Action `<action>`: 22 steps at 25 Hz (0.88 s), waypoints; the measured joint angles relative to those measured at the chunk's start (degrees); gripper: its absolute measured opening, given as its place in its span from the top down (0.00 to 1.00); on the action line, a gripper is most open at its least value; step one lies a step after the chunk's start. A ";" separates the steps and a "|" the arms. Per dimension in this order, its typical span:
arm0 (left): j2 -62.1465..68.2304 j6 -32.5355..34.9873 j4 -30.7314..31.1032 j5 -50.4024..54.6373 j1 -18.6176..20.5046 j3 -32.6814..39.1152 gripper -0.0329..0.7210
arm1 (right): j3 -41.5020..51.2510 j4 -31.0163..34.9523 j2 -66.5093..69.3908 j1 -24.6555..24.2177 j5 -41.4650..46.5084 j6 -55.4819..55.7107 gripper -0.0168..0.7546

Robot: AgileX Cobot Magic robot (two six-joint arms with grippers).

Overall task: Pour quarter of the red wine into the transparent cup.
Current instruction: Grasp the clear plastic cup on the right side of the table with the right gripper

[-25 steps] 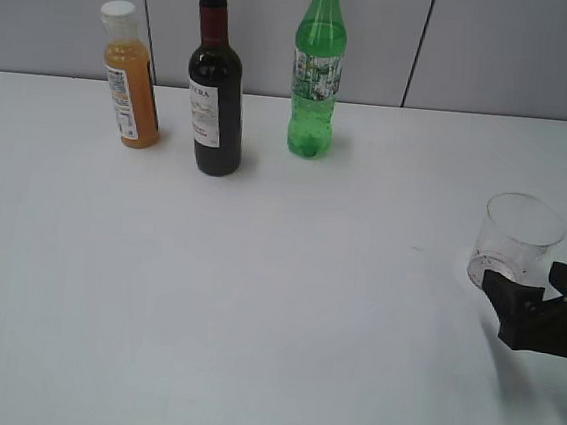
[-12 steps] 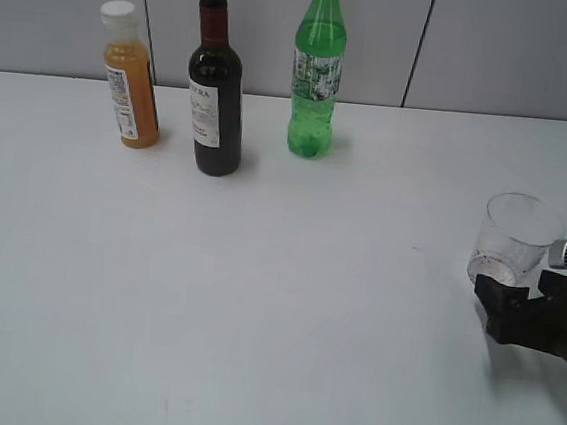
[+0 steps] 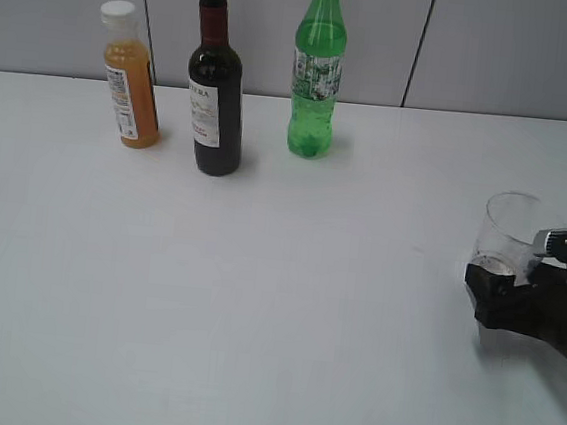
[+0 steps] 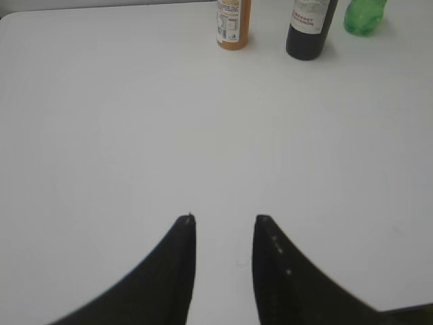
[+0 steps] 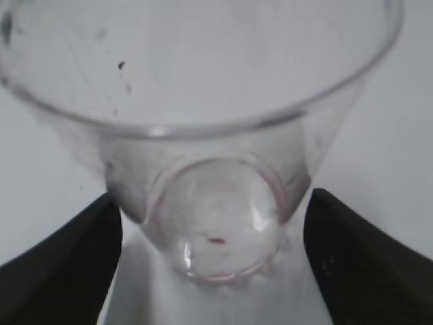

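The red wine is in a dark bottle point(image 3: 215, 95) with a maroon neck and white label, standing upright at the back left; its base shows in the left wrist view point(image 4: 310, 27). The transparent cup point(image 3: 507, 234) stands upright at the right edge of the table. My right gripper point(image 3: 492, 288) is open, its fingers on either side of the cup's base point(image 5: 216, 223), with small gaps to the wall. The cup holds only a faint reddish trace. My left gripper point(image 4: 223, 220) is open and empty over bare table, out of the exterior view.
An orange juice bottle point(image 3: 131, 77) with a white cap stands left of the wine bottle. A green soda bottle point(image 3: 318, 70) stands to its right. All three line the back of the white table point(image 3: 256, 290) by a grey wall.
My right gripper has moved down and across toward the cup, so its fingers now flank the cup's base. The cup and bottles have not moved.
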 joint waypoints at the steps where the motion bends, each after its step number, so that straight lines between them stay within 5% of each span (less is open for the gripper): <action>1: 0.00 0.00 0.00 0.00 0.00 0.00 0.65 | -0.52 0.00 0.36 0.00 0.00 0.00 0.11; 22: 0.00 0.00 0.00 0.00 0.00 0.00 0.65 | -6.63 -2.03 5.84 0.00 -1.71 -0.06 0.22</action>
